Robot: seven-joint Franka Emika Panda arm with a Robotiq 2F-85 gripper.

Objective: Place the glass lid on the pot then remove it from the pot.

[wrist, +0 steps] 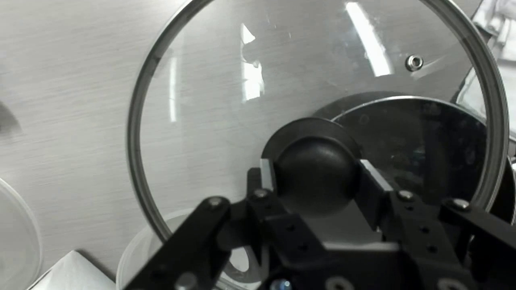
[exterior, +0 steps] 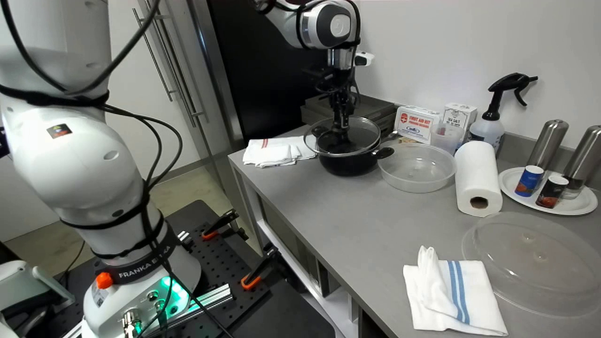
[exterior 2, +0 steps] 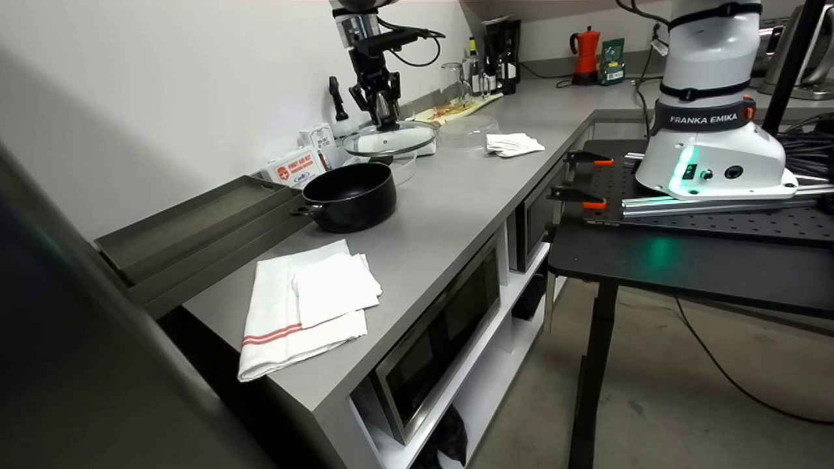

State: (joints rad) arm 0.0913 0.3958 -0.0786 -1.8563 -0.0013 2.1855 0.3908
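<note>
My gripper is shut on the dark knob of the glass lid, one pad on each side. The lid hangs in the air, its metal rim free of the counter. In an exterior view the black pot stands uncovered, and the lid is higher and off to the bowl's side. From above, the lid overlaps only part of the pot, which shows through the glass at the right. In an exterior view the gripper and lid seem lined up over the pot.
A clear plastic bowl stands close by the pot's handle. Behind are a first aid box, a salt box and a spray bottle; a paper towel roll lies farther along. Grey trays and a folded towel flank the pot.
</note>
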